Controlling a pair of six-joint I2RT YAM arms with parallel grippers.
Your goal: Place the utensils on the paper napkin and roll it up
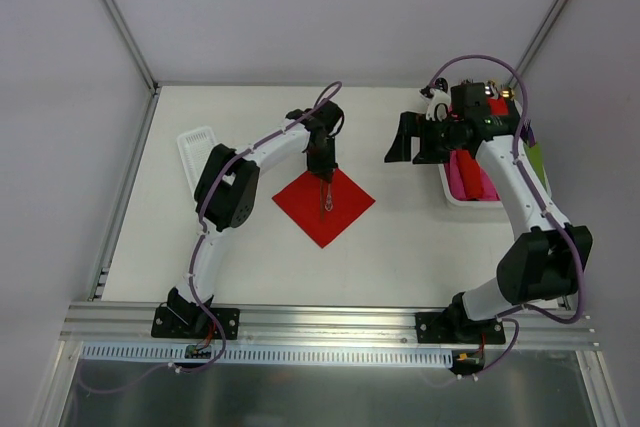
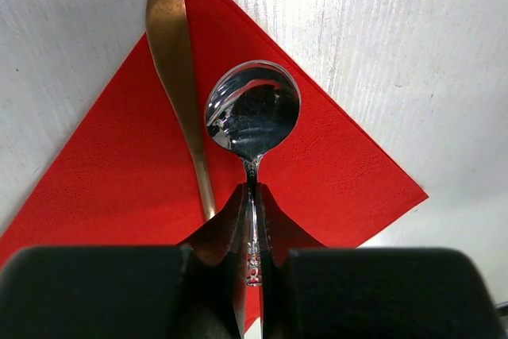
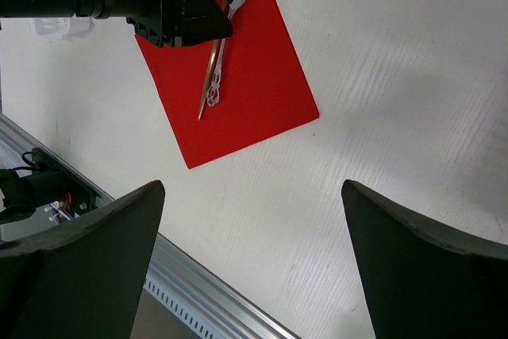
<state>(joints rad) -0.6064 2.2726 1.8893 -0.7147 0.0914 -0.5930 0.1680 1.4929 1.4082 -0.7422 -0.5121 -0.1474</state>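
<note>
A: Eyes on the paper napkin. It lies flat mid-table, turned like a diamond with one corner pointing at the near edge. I'd guess that's so the cutlery can run corner to corner and roll up neatly.

B: And the cutlery is there. The spoon sits over the middle of the sheet, bowl facing up. A knife lies just beside it, nearly parallel.

A: Who's got the spoon?

B: The left gripper. Its jaws are pinched down to a slit on the spoon's handle, just behind the bowl. That grip probably keeps it lined up with the knife. I can't tell whether the bowl is touching the paper.

A: And the other arm?

B: The right gripper hangs above the table, right of the napkin, with its jaws spread wide and nothing between them. It's well apart from the sheet, which leaves the left arm room to work.

A: Behind it?

B: A white tray at the far right holds rolled bundles, and a white basket stands at the far left.

A: So the placing looks nearly done and the rolling hasn't started.

B: My read too. The spoon needs letting go first.
</note>
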